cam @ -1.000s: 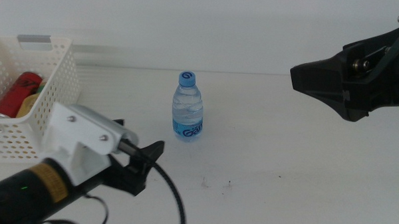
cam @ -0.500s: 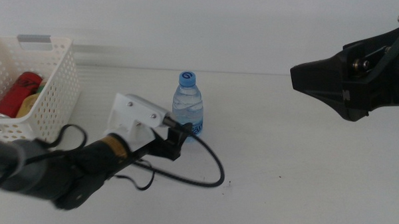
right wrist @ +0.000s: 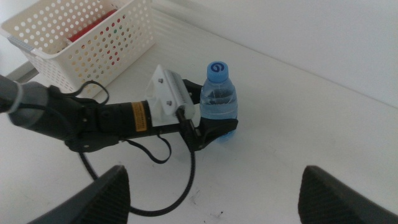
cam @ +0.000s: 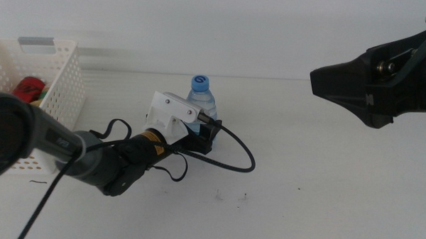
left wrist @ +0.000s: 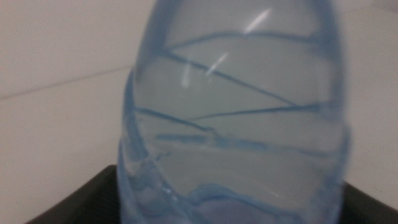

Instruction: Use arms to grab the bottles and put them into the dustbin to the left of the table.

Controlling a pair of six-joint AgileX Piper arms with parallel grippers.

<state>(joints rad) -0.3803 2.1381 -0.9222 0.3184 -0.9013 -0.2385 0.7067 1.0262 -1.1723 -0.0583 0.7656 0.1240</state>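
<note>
A clear water bottle [cam: 202, 99] with a blue cap stands upright mid-table. My left gripper [cam: 207, 137] has reached it from the left, low on the table. Its jaws stand open on either side of the bottle's lower part. The left wrist view is filled by the bottle [left wrist: 236, 112], with a dark jaw at each side of it. The right wrist view shows the bottle [right wrist: 218, 99] and the left gripper [right wrist: 211, 132] from above. My right gripper [cam: 345, 85] hangs open high at the right, empty [right wrist: 227, 199]. The white dustbin [cam: 61, 82] at the left holds a red can [cam: 29, 87].
The left arm's black cable [cam: 241, 154] loops in the air in front of the bottle. The dustbin [right wrist: 106, 53] stands close behind the left arm. Small dark specks [cam: 231, 197] mark the tabletop in front.
The left arm has pushed forward and to the right from the front left. Its jaws now flank the water bottle. The right arm has not moved.
</note>
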